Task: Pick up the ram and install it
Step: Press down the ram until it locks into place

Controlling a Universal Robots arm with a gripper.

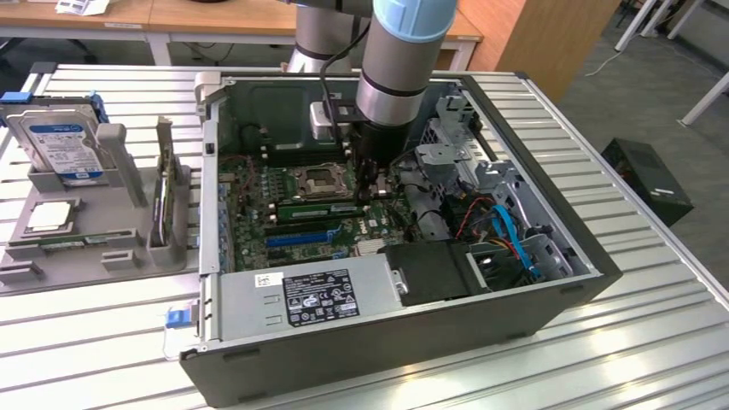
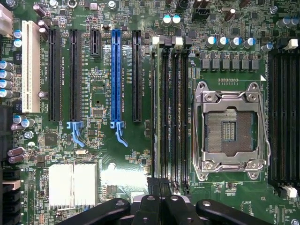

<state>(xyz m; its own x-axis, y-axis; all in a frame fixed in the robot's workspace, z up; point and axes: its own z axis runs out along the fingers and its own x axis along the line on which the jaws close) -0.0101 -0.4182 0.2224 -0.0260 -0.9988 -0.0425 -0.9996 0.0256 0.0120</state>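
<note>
The ram (image 2: 155, 117) stands in the motherboard (image 2: 117, 164) slot, tool (image 2: 159, 185) closed above.

Silver arm (image 1: 393, 68), light-blue joint cap, black cable; black pincer (image 2: 159, 187) links.

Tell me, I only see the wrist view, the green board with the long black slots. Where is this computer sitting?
Observer: The open computer case lies on its side on a slatted metal table.
Operator: What's beside it?
Observer: At the exterior view's left, a grey holder carries a hard drive standing upright.
Operator: Can you spot the ram?
Observer: Yes. The ram, a thin green stick, lies along the memory slots inside the case, right by the tip of the end effector. I cannot tell whether it is seated.
</note>
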